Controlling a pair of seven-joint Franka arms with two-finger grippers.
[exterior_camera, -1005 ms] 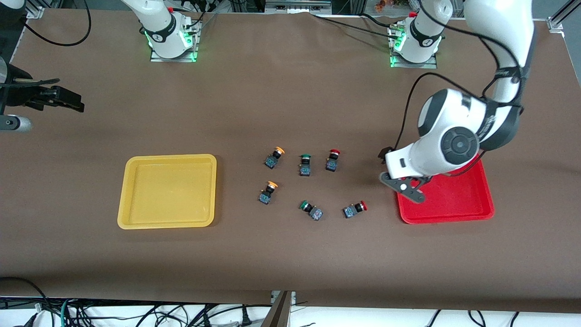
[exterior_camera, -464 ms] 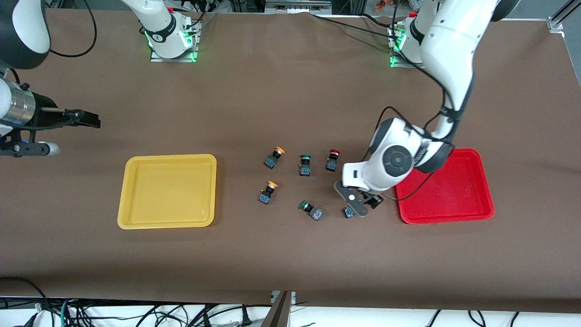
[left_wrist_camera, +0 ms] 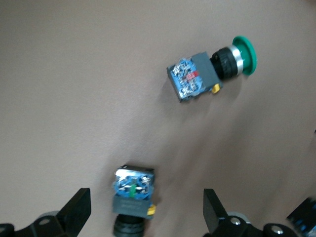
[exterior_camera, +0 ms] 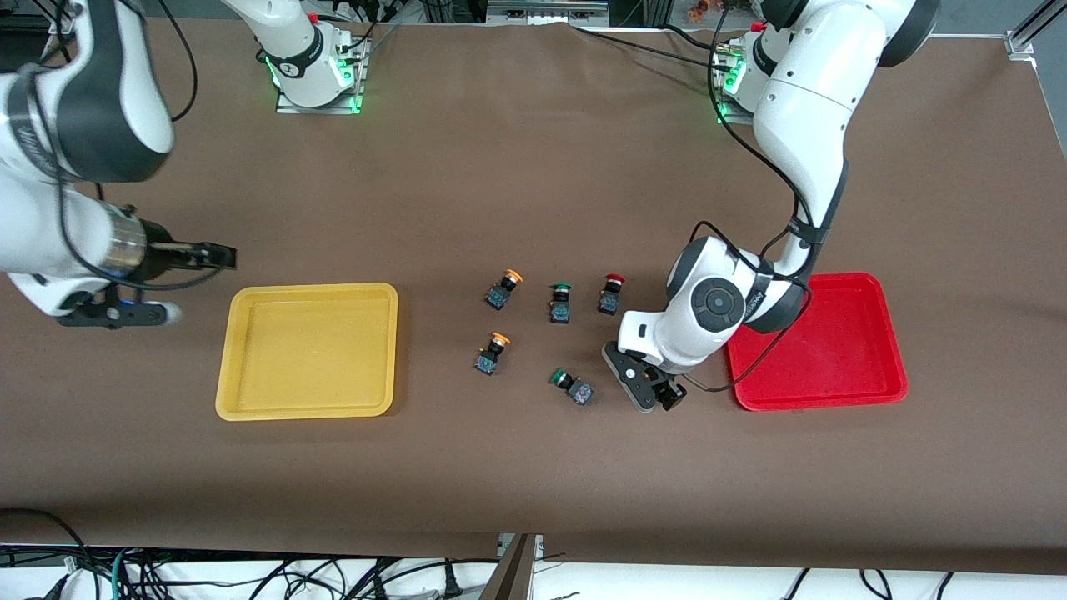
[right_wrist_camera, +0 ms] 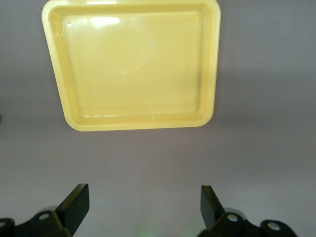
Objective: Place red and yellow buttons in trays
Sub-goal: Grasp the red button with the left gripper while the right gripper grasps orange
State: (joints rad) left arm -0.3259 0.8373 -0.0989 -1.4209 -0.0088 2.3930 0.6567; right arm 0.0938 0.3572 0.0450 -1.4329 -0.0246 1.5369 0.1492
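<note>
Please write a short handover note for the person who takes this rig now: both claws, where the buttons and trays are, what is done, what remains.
Left claw: open, low over the red button beside the red tray, not gripping.
Right claw: open, empty, beside the yellow tray.
On the table between the trays: another red button, two yellow buttons, two green buttons.
Done: nothing; both trays hold no buttons.
Left: all six buttons.

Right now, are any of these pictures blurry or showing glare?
Front view: sharp on the table, but the right arm is smeared. Left wrist view: the green-capped button and the switch look slightly soft. Right wrist view: a bright glare patch sits on the yellow tray near one rim, and the cloth around it looks hazy.
</note>
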